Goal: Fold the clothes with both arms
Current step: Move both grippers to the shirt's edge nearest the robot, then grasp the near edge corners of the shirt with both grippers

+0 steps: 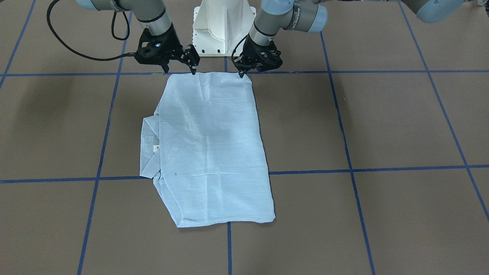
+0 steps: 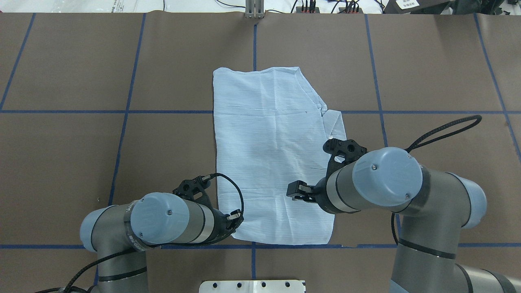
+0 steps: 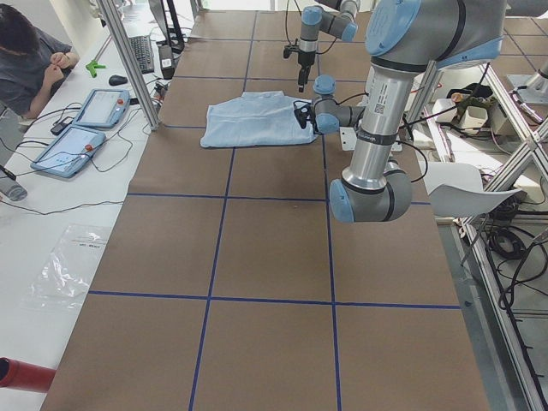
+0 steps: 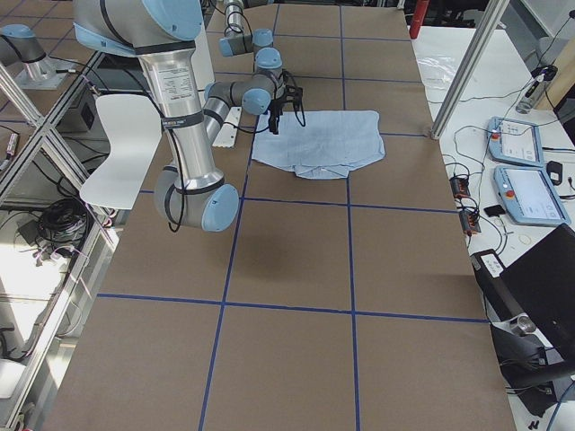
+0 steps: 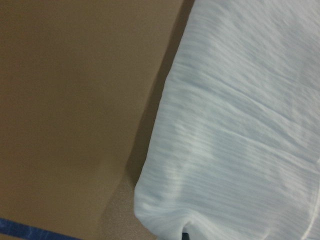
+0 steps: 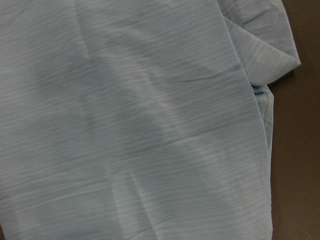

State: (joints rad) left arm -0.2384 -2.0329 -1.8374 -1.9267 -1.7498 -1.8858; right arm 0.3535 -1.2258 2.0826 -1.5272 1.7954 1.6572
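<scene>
The light-blue striped shirt (image 1: 214, 149) lies folded into a long rectangle in the middle of the brown table (image 1: 382, 126), with its collar (image 1: 148, 152) and white label poking out on the robot's right side. Both grippers are at the shirt's edge nearest the robot. My left gripper (image 1: 242, 74) has its fingers together on one corner; the left wrist view shows the cloth (image 5: 240, 125) bunched at the bottom. My right gripper (image 1: 180, 71) stands open, its fingers spread over the other corner. From overhead the shirt (image 2: 268, 150) lies flat, and both grippers' black fingers show.
The white pedestal base (image 1: 223, 26) stands just behind the grippers. Blue tape lines (image 1: 382, 71) divide the brown table into squares. Past the table's far side a seated person (image 3: 26, 60) is at a white bench with tablets (image 3: 86, 124). The upper part of the robot's own white stand is behind the grippers.
</scene>
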